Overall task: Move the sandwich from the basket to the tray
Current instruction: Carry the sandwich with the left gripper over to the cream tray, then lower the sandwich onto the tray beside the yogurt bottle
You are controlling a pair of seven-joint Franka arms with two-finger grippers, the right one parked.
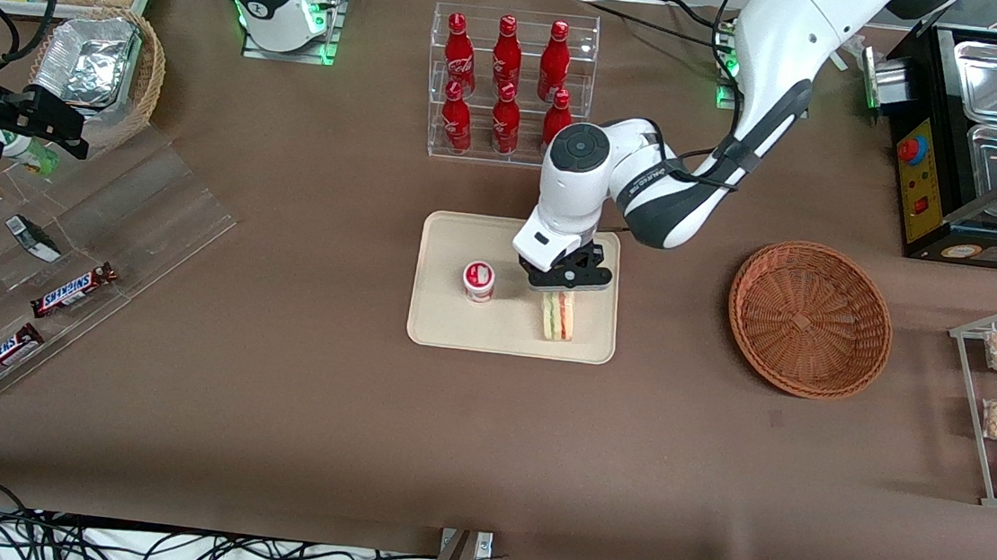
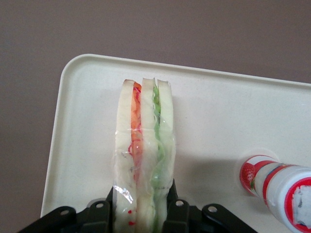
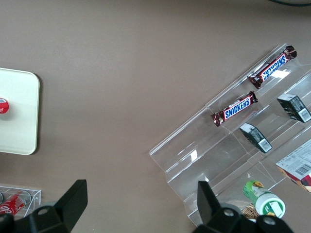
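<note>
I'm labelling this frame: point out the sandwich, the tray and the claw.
sandwich (image 1: 558, 316), front view, its striped edge.
tray (image 1: 441, 320), front view, bare floor.
claw (image 2: 141, 208), left wrist view, midway between fingertips, shut on the sandwich.

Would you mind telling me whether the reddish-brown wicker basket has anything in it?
Empty: the basket shows bare weave; the sandwich stands on the tray, gripped by the claw.

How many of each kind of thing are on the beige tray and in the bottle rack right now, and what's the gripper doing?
Sandwich: 1, on the tray, with the gripper shut on it
White-and-red cup: 1, on the tray beside the sandwich
Red bottles: 6, in the clear rack
Total: 8
The basket holds none of them.
</note>
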